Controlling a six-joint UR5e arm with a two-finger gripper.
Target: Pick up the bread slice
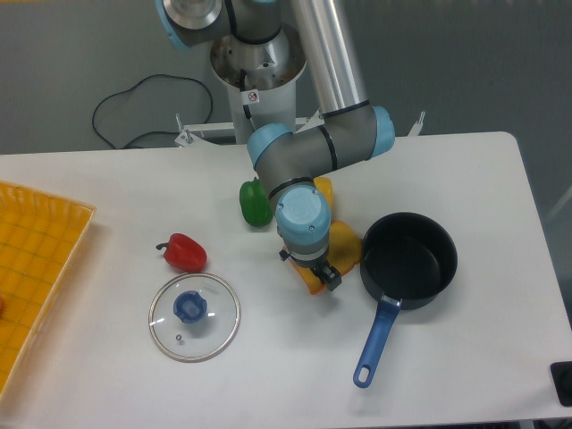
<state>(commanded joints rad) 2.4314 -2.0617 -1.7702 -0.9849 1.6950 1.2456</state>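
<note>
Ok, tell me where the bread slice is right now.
The bread slice lies on the table right of centre, partly hidden under the gripper, just left of the dark pot and right of the green pepper.
</note>
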